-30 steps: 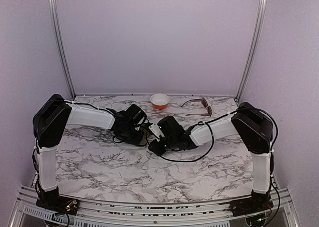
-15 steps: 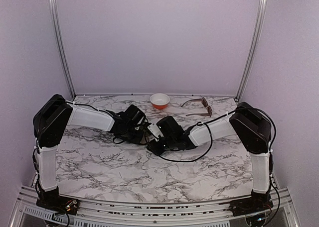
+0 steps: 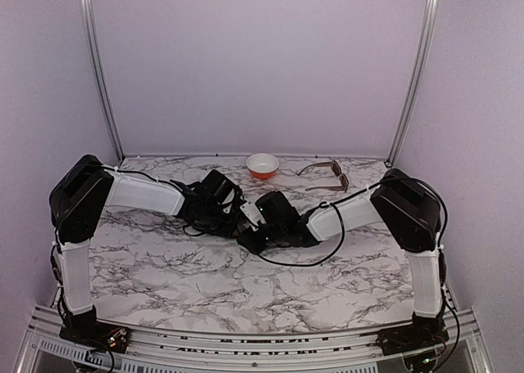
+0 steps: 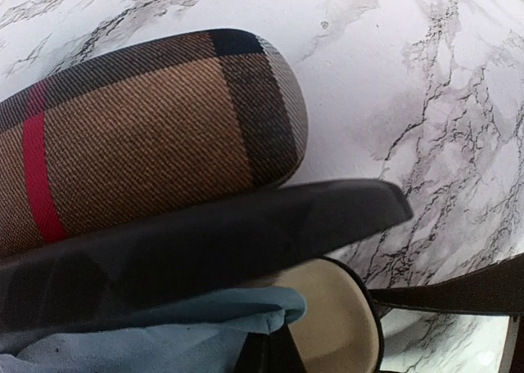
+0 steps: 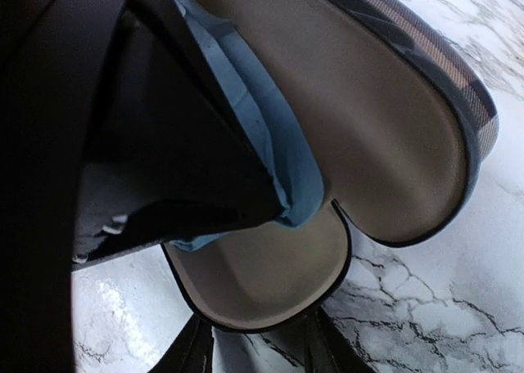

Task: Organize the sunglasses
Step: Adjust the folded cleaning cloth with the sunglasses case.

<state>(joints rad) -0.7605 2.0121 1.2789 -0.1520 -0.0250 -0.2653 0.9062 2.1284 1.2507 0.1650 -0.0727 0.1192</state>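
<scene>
Clearly, brown sunglasses (image 3: 331,177) lie temples pointing left; left hand (image 3: 236,216) clenched, right hand (image 5: 258,348) grasping plaid case (image 4: 147,128).

No readable text, labels or numbers

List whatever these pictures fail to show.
Top view: the left gripper and right gripper cover the open brown plaid case.
Right wrist view: a dark blurred shape hides half the pale blue cloth; whether anything holds it is unclear.
Top view: the brown thick-framed sunglasses are too small for lens detail.
</scene>
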